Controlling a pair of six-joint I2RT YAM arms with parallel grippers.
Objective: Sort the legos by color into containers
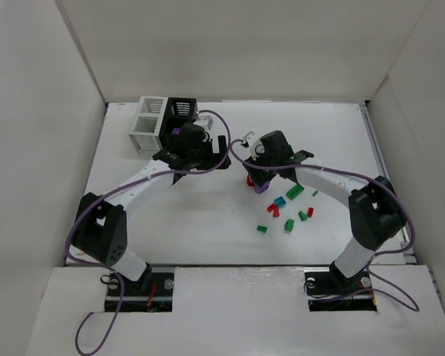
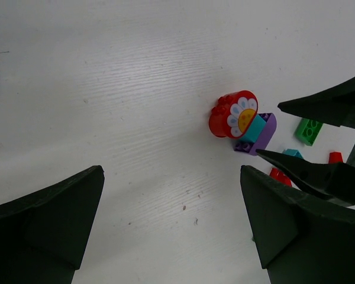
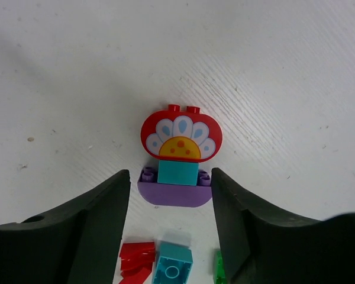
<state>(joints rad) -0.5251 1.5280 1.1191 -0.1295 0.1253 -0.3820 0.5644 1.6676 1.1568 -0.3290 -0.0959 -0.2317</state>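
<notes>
The stack of three legos, a red flower-printed brick [image 3: 181, 135] on a teal brick [image 3: 177, 172] on a purple base [image 3: 174, 194], sits on the white counter [image 3: 77, 71]. It is right of centre and well apart from the containers [image 1: 163, 122] at the far left. The right pincer [image 3: 170, 177] is spread wide and holds nothing, with one finger on each side of the stack's lower half. Neither finger appears to touch the stack.

The step in hand looks like taking hold of this stack. To do it well, the pincer should probably stay centred on the purple base and sink until its tips are low beside it. It should then close evenly, so the stack does not tip or skid. A loose red brick [image 3: 136, 257], a loose teal brick [image 3: 173, 266] and a green brick [image 3: 220, 269] lie just behind the fingers, and a careless descent could nudge them.

The stack mixes three colours, so it will likely need pulling apart before sorting. The left pincer [image 2: 170, 177] is also spread and holds nothing. It hangs over bare counter nearby, where it could help.
</notes>
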